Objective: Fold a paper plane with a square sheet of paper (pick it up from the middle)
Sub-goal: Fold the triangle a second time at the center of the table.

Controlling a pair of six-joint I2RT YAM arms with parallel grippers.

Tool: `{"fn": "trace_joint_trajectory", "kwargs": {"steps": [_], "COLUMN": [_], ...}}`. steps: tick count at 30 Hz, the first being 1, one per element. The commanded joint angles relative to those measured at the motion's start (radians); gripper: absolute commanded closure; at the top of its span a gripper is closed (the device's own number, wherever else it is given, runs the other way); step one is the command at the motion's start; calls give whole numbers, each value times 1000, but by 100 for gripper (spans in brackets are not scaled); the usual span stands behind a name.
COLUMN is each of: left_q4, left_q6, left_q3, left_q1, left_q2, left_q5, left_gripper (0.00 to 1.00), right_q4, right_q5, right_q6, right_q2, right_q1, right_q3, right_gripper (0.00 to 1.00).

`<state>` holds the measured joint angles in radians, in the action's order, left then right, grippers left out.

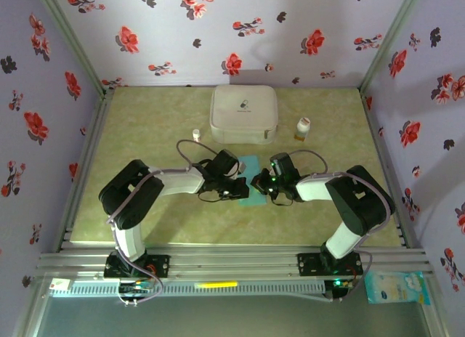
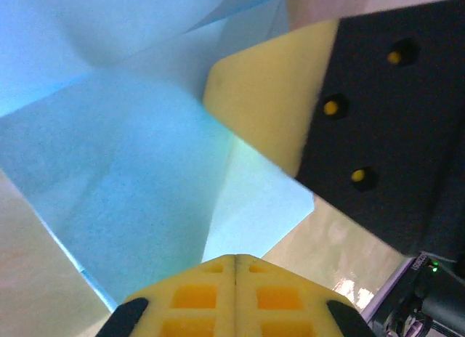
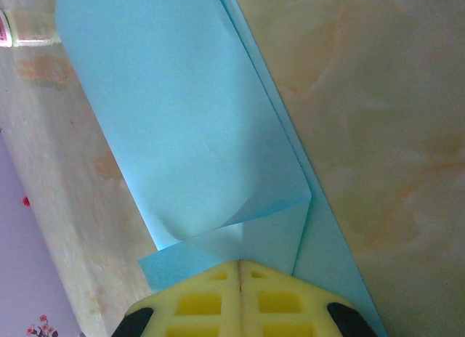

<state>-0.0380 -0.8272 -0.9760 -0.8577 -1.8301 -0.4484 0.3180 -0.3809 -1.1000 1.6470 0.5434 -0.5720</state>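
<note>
Now, 1 part-folded blue sheet (image 3: 182,119), 1 white case (image 1: 243,113), L+R jaws pressed together

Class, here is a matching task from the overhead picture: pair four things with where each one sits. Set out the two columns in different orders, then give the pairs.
Things
1. white case
2. small bottle
3. blue paper
4. pale packet

Places
A. off the table, past its near right corner
B. at mid-table, nearer than the case
C. at the far end of the table, centred
D. just right of the case

Pairs: 1-C, 2-D, 3-B, 4-A
</note>
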Motion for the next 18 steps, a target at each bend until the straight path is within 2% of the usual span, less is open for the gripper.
{"fn": "trace_joint_trajectory", "kwargs": {"steps": [1, 18], "left_q4": [-24, -52], "left_q6": [35, 56], "left_q3": [16, 70], "left_q1": [-9, -30], "left_q2": [-18, 0], "left_q5": [19, 53], "left_gripper": [100, 100], "right_q4": [-100, -114], "right_q5": [70, 79], "right_q6": [19, 26], "right_q2": [24, 31], "right_q1": [0, -2], "right_q3": [35, 37], "right_gripper": [100, 100]}}
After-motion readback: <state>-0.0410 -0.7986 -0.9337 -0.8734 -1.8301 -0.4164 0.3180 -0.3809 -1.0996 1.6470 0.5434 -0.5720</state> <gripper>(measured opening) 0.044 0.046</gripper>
